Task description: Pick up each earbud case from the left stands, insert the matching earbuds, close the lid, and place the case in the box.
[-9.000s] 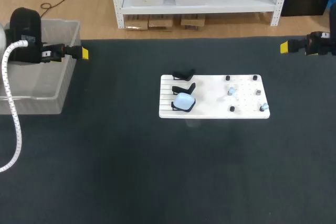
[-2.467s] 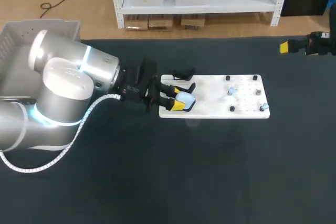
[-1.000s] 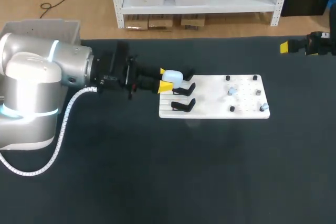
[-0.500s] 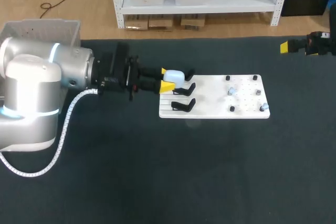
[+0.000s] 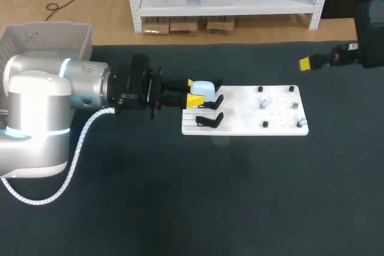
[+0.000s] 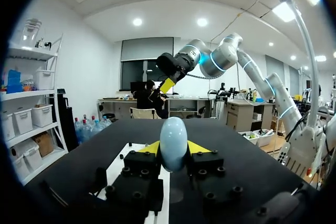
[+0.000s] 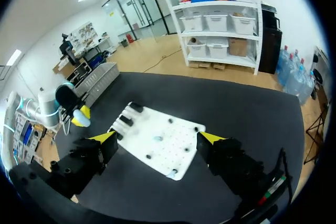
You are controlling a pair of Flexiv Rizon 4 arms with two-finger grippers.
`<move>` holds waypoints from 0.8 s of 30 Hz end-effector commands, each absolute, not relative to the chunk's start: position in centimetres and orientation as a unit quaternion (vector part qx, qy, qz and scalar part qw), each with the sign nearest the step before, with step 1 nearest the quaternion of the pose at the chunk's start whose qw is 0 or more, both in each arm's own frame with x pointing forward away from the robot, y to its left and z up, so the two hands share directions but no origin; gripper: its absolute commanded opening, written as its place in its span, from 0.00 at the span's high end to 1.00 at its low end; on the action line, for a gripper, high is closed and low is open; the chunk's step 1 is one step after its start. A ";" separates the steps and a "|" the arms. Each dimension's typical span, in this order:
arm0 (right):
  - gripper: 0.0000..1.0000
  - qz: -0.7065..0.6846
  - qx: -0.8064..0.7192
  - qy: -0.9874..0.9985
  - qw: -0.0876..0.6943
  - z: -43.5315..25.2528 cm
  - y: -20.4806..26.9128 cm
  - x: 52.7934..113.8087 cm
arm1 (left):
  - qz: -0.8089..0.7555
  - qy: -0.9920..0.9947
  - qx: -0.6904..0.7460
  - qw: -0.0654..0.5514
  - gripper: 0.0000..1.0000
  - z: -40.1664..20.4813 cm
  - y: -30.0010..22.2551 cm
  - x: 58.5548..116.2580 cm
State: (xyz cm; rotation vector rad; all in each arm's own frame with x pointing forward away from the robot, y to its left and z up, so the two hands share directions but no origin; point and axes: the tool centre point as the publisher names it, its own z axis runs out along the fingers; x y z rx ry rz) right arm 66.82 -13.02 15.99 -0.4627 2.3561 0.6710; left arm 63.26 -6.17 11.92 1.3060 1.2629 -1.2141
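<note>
The left hand (image 5: 193,92) is clamped on the earbud case (image 5: 204,88), a smooth, pale blue, egg-shaped shell pinched from both sides between the yellow tips. It is held off the dark matte surface (image 5: 180,196), above the end of the board where the stands are. In the left wrist view the case (image 6: 174,142) stands on end between the fingers, its rounded top rising clear of them.

The flat white board (image 5: 246,118) has a ribbed strip along its near-left edge carrying three angular black stands (image 5: 210,120). Its other half is dotted with small holes, stubby black pegs (image 5: 291,89) and two tiny pale earbuds (image 5: 264,104).

The right hand (image 7: 157,136) hangs well apart over the far right of the surface, its fingers spread wide with nothing between them.

The translucent grey plastic box (image 5: 45,30) sits at the far left.
</note>
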 end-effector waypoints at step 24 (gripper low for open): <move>0.00 0.200 -0.261 0.913 0.242 16.2 -1.5 60.4 | -0.523 0.498 0.527 0.447 1.00 11.5 -6.1 62.6</move>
